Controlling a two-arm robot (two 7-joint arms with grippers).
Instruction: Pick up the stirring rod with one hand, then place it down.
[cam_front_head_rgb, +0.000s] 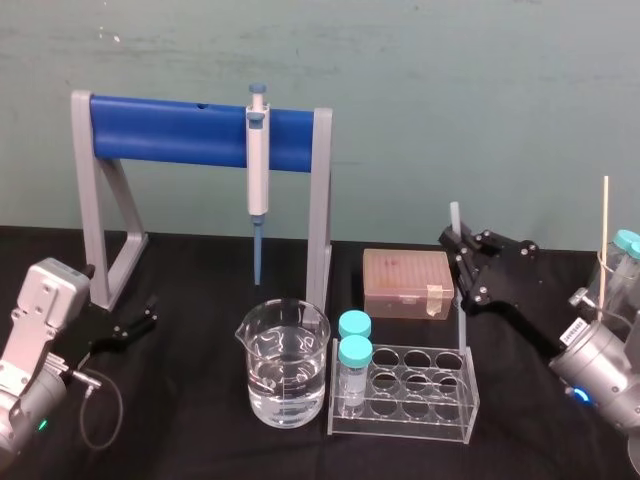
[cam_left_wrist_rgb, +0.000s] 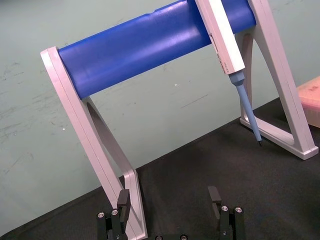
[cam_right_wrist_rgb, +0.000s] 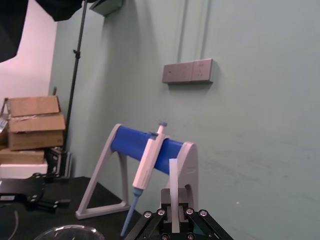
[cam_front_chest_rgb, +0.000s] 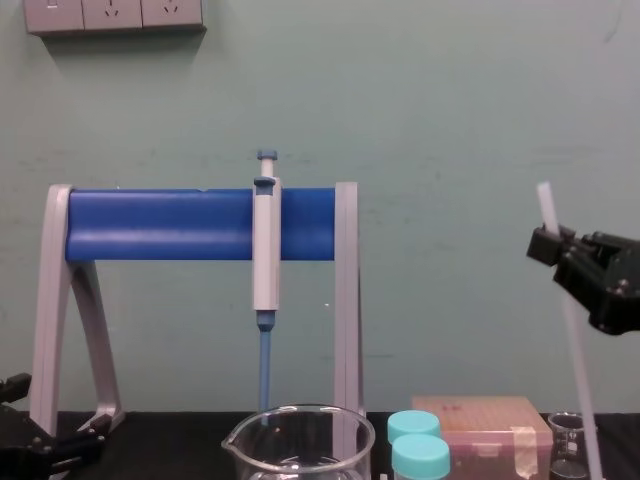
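While the right tool (cam_front_chest_rgb: 548, 246) grips its top, the stirring rod (cam_front_chest_rgb: 573, 360) hangs.

Soft, even light covers the green wall (cam_front_head_rgb: 450, 90), with faint glints on the glass beaker (cam_front_head_rgb: 285, 365) and weak shadows.

The stand (cam_front_head_rgb: 318, 200) has pale grey legs and a bright blue bar; the pipette (cam_front_head_rgb: 258, 160) on it is white with a blue tip. The tablecloth (cam_front_head_rgb: 190, 400) is plain black, the wall (cam_front_head_rgb: 450, 100) pale green. Two vials (cam_front_head_rgb: 354, 352) wear turquoise caps; the box (cam_front_head_rgb: 407, 283) at one o'clock from them is tan. The stirring rod (cam_front_chest_rgb: 572, 340) is translucent whitish; the right gripper (cam_front_head_rgb: 457, 242), at three o'clock, and left gripper (cam_front_head_rgb: 140, 318), at nine, are black.
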